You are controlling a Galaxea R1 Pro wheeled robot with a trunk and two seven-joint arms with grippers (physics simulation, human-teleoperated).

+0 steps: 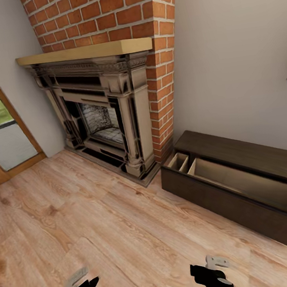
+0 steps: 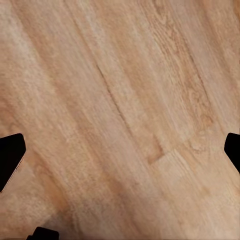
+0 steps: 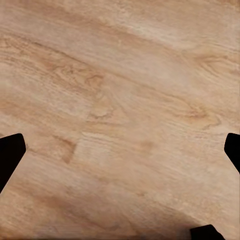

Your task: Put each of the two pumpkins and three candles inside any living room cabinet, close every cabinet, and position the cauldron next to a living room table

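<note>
Left gripper (image 1: 92, 282) and right gripper (image 1: 194, 271) hang released over floor (image 1: 104, 222); cabinet (image 1: 242, 193) beside fireplace (image 1: 103, 117) stands pulled open.

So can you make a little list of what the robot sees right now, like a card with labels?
room: wooden floor, brick chimney
fireplace: ornate, beige and black, under a pale mantel
cabinet: low, dark brown, against the wall right of the fireplace
cabinet drawer: pulled open, beige inside, nothing seen in it
left pincer: open, over bare floor
right pincer: open, over bare floor
door: glass, at left, garden outside
</note>
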